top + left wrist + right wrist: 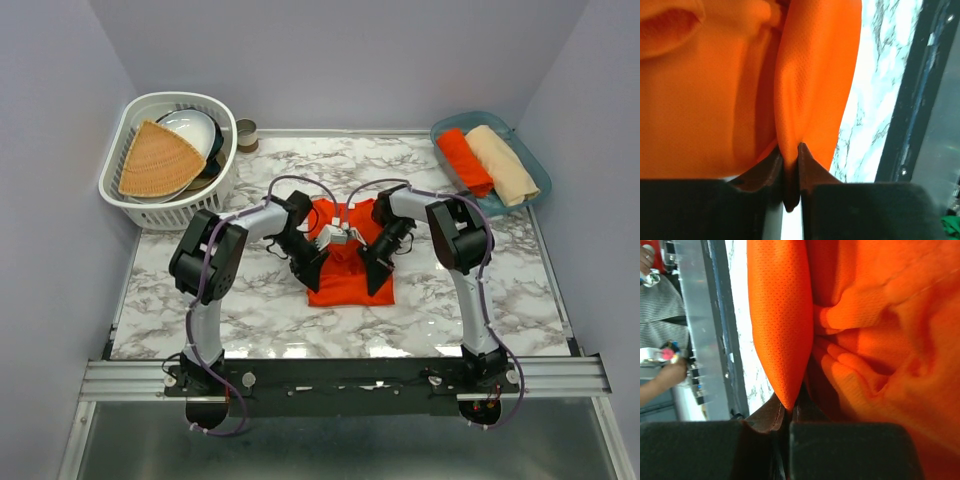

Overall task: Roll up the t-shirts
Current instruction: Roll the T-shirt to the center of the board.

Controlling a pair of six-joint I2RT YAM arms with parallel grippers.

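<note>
Loose orange t-shirt [345, 272] lies mid-table [250, 320], between my arms. Left fingers [801, 162] clenched on a fold at its left side; right fingers [781, 413] clenched on its right fold. Orange roll [464, 160] and beige roll [500, 163] sit side by side in the tray [538, 172], far right.

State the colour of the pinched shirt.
The shirt is bright orange, clearest in the left wrist view.

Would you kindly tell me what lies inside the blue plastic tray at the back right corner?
The blue plastic tray holds a rolled orange-red cloth t-shirt beside a rolled pale beige cloth t-shirt; whatever is beneath them is covered.
</note>
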